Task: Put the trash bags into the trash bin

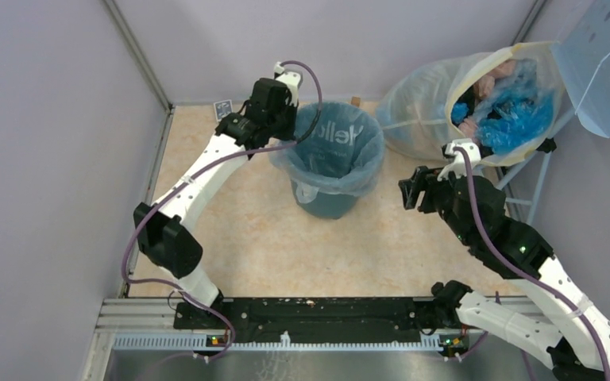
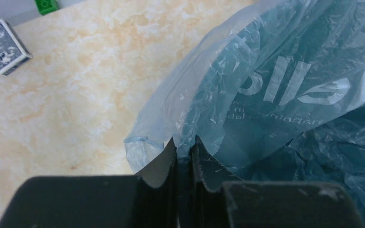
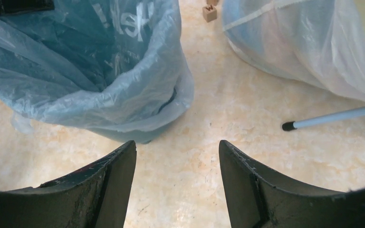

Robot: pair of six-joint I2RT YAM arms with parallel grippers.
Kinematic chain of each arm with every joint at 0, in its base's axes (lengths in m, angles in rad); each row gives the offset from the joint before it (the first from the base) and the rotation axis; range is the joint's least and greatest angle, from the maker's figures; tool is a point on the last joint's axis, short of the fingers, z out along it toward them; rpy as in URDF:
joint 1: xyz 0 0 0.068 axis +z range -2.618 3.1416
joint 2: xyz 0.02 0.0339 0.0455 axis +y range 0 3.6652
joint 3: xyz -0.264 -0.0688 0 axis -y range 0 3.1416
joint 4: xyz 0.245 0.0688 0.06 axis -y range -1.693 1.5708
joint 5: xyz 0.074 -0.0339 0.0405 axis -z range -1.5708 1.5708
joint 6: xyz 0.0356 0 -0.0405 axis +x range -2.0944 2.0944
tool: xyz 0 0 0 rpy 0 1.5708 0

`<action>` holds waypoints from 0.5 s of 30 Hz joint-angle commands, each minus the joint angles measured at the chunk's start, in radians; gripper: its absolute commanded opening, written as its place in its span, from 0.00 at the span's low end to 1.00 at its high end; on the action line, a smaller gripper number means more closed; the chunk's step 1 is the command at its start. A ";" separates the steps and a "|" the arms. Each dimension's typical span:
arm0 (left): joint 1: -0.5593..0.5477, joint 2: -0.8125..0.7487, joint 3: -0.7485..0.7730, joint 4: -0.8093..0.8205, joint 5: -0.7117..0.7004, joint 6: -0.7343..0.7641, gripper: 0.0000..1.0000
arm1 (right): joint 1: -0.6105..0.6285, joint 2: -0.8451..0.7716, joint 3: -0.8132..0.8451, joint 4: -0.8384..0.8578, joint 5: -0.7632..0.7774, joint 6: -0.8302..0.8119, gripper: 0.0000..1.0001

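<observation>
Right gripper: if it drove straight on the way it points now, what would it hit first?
Probably the bag draped over the bin. The open right gripper aims near its right edge. Depth is unclear, so it might meet the table first.

**Trash bag** [image 1: 341,135]: thin, crinkly, translucent pale blue-grey plastic with large white lettering on its inner wall. It stands open, mouth up, lining the bin. Its edge is folded out over the rim and hangs loosely down the outside. Upper centre of the overhead frame. Its left-hand edge is pinched between the closed fingers [image 2: 164,161] of the left gripper [image 2: 184,142].

**Trash bin** [image 1: 330,205]: round, tapered, teal-green bucket, upright on the counter [image 1: 286,246]. Only the lower wall shows below the bag's overhang.
</observation>
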 commanded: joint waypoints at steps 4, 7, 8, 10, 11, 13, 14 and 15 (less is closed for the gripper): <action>0.032 0.119 0.170 0.050 -0.091 0.022 0.11 | -0.004 -0.066 -0.191 0.145 0.027 0.167 0.64; 0.046 0.138 0.190 0.075 -0.044 -0.001 0.30 | -0.004 -0.120 -0.337 0.249 -0.050 0.197 0.68; 0.047 0.138 0.193 0.081 -0.015 -0.010 0.38 | -0.004 -0.140 -0.383 0.280 -0.062 0.200 0.70; 0.050 0.124 0.191 0.086 0.019 -0.027 0.57 | -0.004 -0.182 -0.465 0.342 -0.077 0.183 0.73; 0.052 0.111 0.186 0.087 0.030 -0.033 0.66 | -0.004 -0.206 -0.499 0.366 -0.082 0.168 0.74; 0.052 0.061 0.155 0.093 0.044 -0.044 0.79 | -0.005 -0.261 -0.565 0.409 -0.077 0.137 0.75; 0.053 0.031 0.134 0.100 0.049 -0.049 0.84 | -0.004 -0.304 -0.593 0.430 -0.068 0.125 0.75; 0.053 -0.003 0.103 0.111 0.053 -0.054 0.89 | -0.004 -0.338 -0.622 0.456 -0.064 0.107 0.76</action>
